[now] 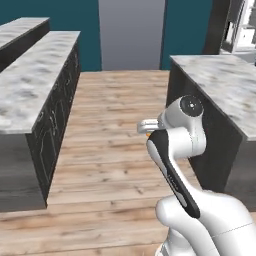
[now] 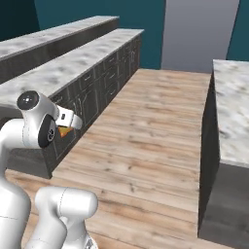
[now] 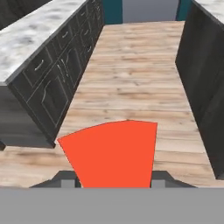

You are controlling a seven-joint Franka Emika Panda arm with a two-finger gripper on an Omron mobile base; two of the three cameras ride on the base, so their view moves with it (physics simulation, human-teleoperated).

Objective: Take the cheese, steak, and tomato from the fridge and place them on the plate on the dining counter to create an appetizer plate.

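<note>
cheese point(image 3: 114, 153) clamped between fingers point(image 3: 65, 178), above floor point(image 3: 131, 87)

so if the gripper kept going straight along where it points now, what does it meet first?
Probably the wooden floor of the aisle. The gripper, shut on the cheese, aims forward and down between the two marble-topped counters, with nothing else in that line; depth is unclear.

no readable text, labels, brands or numbers anywhere (surfaces all plain)

Floor point(image 3: 131, 87) matt wood planks; counter top point(image 1: 30, 85) veined marble.
</note>
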